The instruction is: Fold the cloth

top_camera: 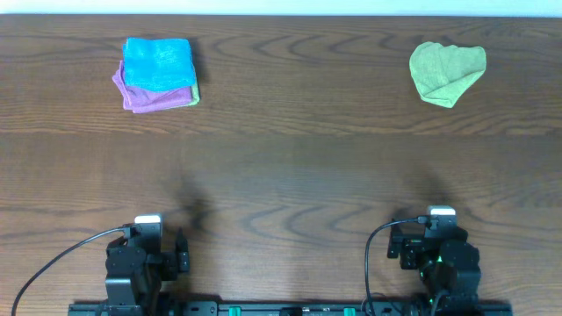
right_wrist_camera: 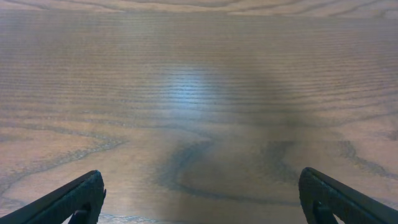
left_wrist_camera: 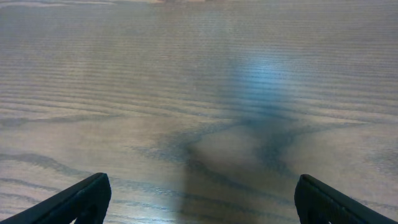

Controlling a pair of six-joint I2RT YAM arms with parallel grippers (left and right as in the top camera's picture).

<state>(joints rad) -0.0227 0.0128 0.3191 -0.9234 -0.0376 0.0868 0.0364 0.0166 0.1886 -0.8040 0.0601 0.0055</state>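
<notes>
The light lime-green cloth (top_camera: 446, 72) lies crumpled in a loose heap at the far right of the table, seen only in the overhead view. My left gripper (top_camera: 147, 230) rests at the near left edge, open and empty; its two dark fingertips (left_wrist_camera: 202, 196) stand wide apart over bare wood. My right gripper (top_camera: 439, 221) rests at the near right edge, open and empty; its fingertips (right_wrist_camera: 202, 193) are also wide apart over bare wood. Both grippers are far from the cloth.
A stack of folded cloths stands at the far left: a bright blue one (top_camera: 158, 63) on top of a purple one (top_camera: 140, 95), with a green edge showing at its right. Dark wood table (top_camera: 290, 167). Cables run from both wrists.
</notes>
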